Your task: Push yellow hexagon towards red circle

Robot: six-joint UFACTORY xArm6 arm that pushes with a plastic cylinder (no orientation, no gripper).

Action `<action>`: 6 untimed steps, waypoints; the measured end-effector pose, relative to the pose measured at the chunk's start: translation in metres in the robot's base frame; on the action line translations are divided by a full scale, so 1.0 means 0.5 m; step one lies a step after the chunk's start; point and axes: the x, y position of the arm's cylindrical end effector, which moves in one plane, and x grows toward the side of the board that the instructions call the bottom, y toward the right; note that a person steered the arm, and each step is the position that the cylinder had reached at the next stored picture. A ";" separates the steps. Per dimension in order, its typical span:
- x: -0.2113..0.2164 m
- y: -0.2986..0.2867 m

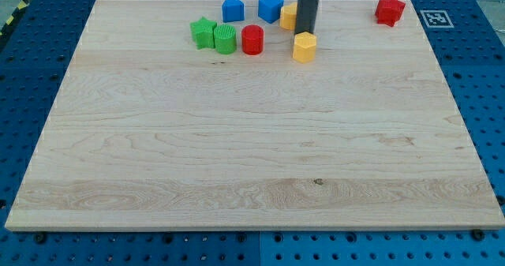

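The yellow hexagon lies near the view's top, right of centre. The red circle stands to its left with a small gap between them. My tip is just at the hexagon's top edge, on the side towards the view's top; I cannot tell whether it touches. The dark rod rises from there out of the top of the view.
A second yellow block sits partly hidden behind the rod. A green round block and a green star sit left of the red circle. Two blue blocks lie at the top. A red star is at the top right.
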 end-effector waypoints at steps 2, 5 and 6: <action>0.071 0.058; 0.112 -0.004; 0.113 -0.005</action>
